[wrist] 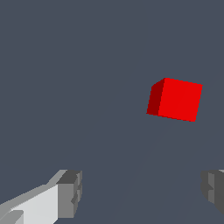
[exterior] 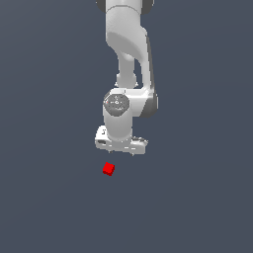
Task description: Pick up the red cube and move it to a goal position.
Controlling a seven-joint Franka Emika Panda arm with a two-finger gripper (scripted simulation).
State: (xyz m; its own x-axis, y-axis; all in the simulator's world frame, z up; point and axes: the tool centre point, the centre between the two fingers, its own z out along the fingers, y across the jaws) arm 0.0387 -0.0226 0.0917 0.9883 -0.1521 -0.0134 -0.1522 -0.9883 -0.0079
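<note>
The red cube is a tiny bright red cube lying on the dark grey floor, just in front of the arm and a little toward the exterior view's left of the gripper's middle. My white gripper hangs above and behind it, pointing down. In the wrist view the cube lies beyond the fingertips, nearer the right finger than the left finger. The fingers stand wide apart with nothing between them. The gripper is open and empty, not touching the cube.
The dark grey floor stretches flat all around. The white arm rises behind the gripper toward the top of the exterior view. No other objects show.
</note>
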